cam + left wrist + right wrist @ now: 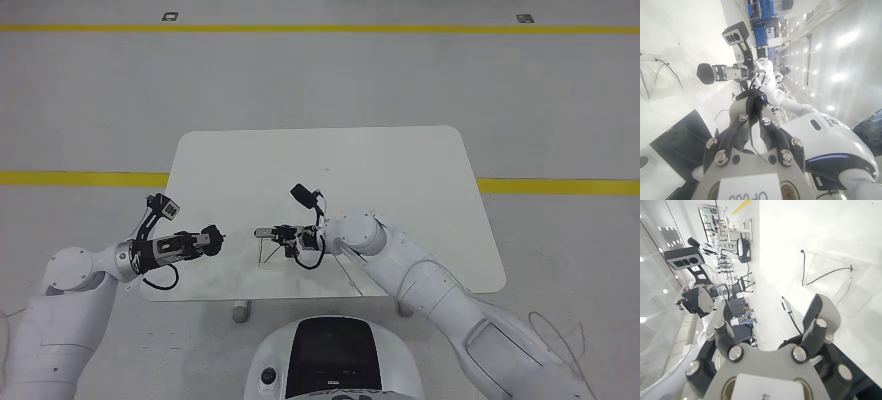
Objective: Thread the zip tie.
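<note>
Currently the left tool (218, 239) sits over the 7 o'clock part of the white worktop (320, 170), pointing toward 3 o'clock. In the left wrist view its pads (738, 108) are pressed together on the black zip tie (751, 132). The thicker, bunched end of the tie protrudes past the fingertips. The thin tail runs back between the two fingers toward the tool's base plate.

The right tool (268, 234) sits at 3 o'clock of the left tool and points toward 9 o'clock, so the two tools face each other. They are near but apart, with a visible gap between them. In the right wrist view the right tool (772, 306) is spread wide and carries nothing between its pads (814, 308). From the left wrist view the same tool (705, 73) shows farther off, with one dark pad turned to the camera.

Two loose black strands (827, 275) lie flat on the worktop below the right tool. One lies straight and the other is gently curved, and their near ends almost meet in a V. In the top view they appear as thin dark lines (266, 254) at 6 o'clock of the right tool, close to the worktop's near edge
</note>
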Robot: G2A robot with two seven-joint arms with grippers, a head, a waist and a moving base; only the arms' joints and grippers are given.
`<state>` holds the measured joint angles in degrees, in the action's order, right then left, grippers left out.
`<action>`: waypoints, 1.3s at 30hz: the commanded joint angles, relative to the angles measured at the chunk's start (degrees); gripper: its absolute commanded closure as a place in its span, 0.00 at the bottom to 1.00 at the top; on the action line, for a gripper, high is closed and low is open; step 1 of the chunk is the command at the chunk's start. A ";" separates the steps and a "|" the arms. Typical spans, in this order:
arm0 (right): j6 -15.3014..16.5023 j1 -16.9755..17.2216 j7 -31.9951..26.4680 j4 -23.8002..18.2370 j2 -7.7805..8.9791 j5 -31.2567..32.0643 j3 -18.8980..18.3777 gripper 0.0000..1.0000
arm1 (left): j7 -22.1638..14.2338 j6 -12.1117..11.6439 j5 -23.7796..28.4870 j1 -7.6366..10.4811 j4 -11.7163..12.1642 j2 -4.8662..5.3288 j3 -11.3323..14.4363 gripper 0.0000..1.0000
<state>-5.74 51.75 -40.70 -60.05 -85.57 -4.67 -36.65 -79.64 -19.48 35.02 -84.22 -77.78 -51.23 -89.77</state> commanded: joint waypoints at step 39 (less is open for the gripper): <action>-2.00 -7.23 8.01 19.71 -12.26 4.84 9.78 0.64 | 0.00 0.00 0.00 0.00 0.00 0.00 0.00 1.00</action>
<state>-7.96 44.54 -32.87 -40.91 -97.56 0.18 -26.90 -79.64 -19.48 35.02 -84.22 -77.78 -51.23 -89.77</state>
